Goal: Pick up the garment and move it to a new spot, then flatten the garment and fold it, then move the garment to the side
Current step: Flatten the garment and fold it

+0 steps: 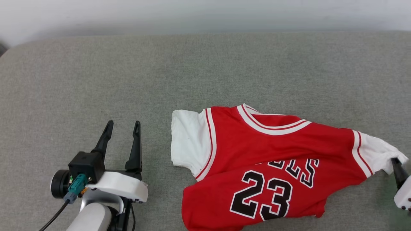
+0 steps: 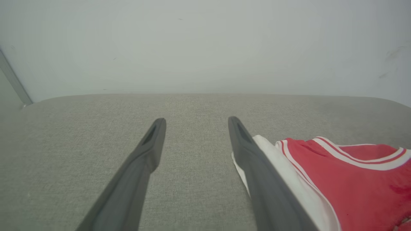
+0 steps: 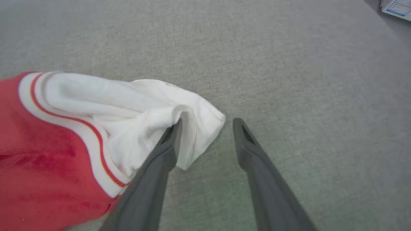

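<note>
The garment (image 1: pixel 266 150), a red jersey with white sleeves and a black "23", lies face up and rumpled on the grey cushion, collar towards the wall. My left gripper (image 1: pixel 124 123) stands open to its left, apart from the near white sleeve (image 1: pixel 188 141). In the left wrist view the left gripper (image 2: pixel 196 120) holds nothing, and the garment (image 2: pixel 353 179) lies beside its right finger. My right gripper (image 1: pixel 399 165) is at the far white sleeve's tip. In the right wrist view the right gripper (image 3: pixel 208 123) has its jaws apart, one finger (image 3: pixel 170 141) pressed into the sleeve of the garment (image 3: pixel 48 154).
The grey fabric surface (image 1: pixel 160 70) stretches wide behind and left of the jersey, ending at a pale wall (image 1: pixel 205 12). A white and blue item (image 3: pixel 396 6) sits at the far corner in the right wrist view.
</note>
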You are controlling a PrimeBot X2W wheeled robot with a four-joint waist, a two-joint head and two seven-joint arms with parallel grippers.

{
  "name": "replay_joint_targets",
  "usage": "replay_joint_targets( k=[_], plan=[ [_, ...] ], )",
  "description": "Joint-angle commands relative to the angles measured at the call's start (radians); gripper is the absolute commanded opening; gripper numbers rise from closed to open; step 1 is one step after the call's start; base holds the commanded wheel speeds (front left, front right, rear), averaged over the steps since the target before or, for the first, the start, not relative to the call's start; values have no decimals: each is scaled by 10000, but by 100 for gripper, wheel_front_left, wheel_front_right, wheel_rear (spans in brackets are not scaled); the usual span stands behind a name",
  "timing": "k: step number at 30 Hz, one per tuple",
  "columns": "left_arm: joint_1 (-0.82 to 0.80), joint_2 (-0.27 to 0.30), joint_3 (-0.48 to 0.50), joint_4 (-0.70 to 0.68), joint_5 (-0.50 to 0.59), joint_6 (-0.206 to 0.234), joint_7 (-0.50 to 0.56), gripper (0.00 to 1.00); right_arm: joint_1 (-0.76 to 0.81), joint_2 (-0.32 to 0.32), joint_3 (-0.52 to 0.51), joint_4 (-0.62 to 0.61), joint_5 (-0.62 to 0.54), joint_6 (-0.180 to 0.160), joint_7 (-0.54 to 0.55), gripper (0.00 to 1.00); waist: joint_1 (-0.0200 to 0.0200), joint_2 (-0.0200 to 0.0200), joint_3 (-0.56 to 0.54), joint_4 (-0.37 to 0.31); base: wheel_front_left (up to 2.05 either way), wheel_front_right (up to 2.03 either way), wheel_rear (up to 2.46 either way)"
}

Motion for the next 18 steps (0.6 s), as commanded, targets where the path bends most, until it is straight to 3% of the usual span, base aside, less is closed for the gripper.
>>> replay_joint_targets(
  k=[1,10,18],
  plan=[
    [214,83,67,76,-76,52,22,100,91,7,-133,18,-114,-7,-580,100,-1,-1,-266,-99,0,0,0],
    [974,278,193,86,-314,284,149,100,715,451,-21,-1476,-985,-7,-2850,100,-1,-1,-1332,-350,0,0,0],
    [1350,423,174,-23,-377,442,337,100,1435,1337,1261,-3078,-1682,-7,-3395,100,-1,-1,-1833,-386,0,0,0]
  ],
)
